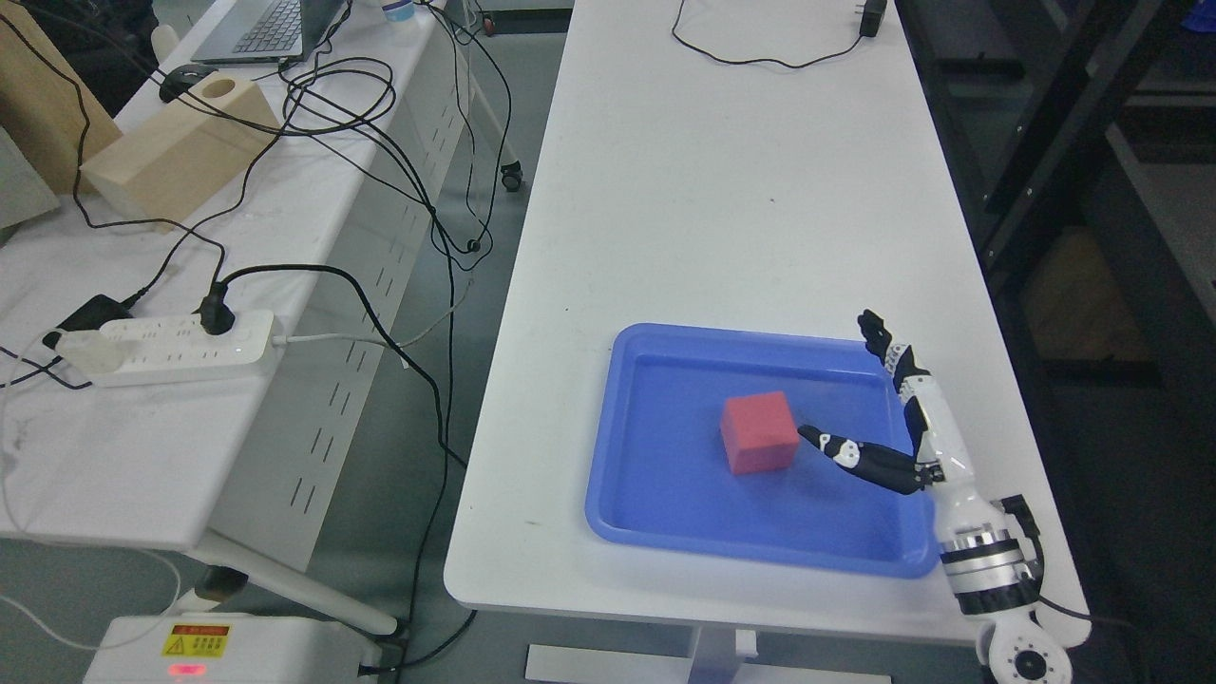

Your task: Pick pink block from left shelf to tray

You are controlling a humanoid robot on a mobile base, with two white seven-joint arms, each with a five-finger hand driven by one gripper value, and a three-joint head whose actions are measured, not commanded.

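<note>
Plastic, blue and glossy, the shallow rectangular tray with rounded corners and a raised rim sits near the front edge of the long white matte table. On its flat floor, near the centre, rests the pink block, a smooth cube with softened edges, standing squarely on one face.

The right hand, white shell with black jointed fingers, comes in from the lower right over the tray's right rim. It is spread open and holds nothing: one black finger stretches level toward the cube, its tip just beside the cube's right face, and I cannot tell if they touch; the other fingers point up and away above the tray's far right corner. A ribbed metal wrist ring sits behind the palm.

A thin black cable with a black plug adapter curls at the table's far end. On the neighbouring white table to the left lie a white power strip, tangled black cords, a pale wooden block with a round hole and a grey laptop.
</note>
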